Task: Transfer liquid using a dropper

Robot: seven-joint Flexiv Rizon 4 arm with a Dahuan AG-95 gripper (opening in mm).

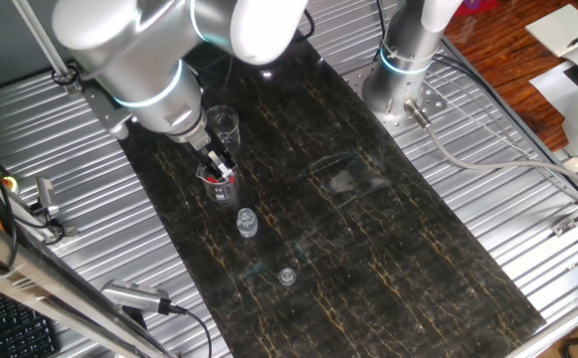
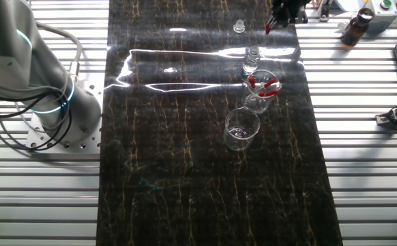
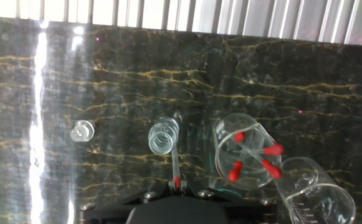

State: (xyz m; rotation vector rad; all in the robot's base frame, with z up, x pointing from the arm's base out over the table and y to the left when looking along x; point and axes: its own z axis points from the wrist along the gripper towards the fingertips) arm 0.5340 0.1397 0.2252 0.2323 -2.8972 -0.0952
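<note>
In the hand view my gripper (image 3: 177, 184) is shut on a dropper (image 3: 176, 158). Its red top sits between the fingers and its clear tube points down, with the tip well higher than the mouth of the small clear vial (image 3: 162, 137). A glass beaker (image 3: 245, 159) to the right holds four more red-topped droppers. In one fixed view the gripper (image 1: 216, 162) hangs over that beaker (image 1: 219, 184), above the vial (image 1: 247, 224). In the other fixed view the gripper (image 2: 275, 24) shows at the top edge, with the vial (image 2: 252, 59) and the beaker of droppers (image 2: 262, 87) below it.
A second glass beaker (image 1: 224, 124) stands beside the dropper beaker, and it also shows in the other fixed view (image 2: 241, 128) and the hand view (image 3: 316, 194). A small clear cap (image 1: 287, 275) lies on the dark mat past the vial. A brown bottle (image 2: 355, 29) stands off the mat.
</note>
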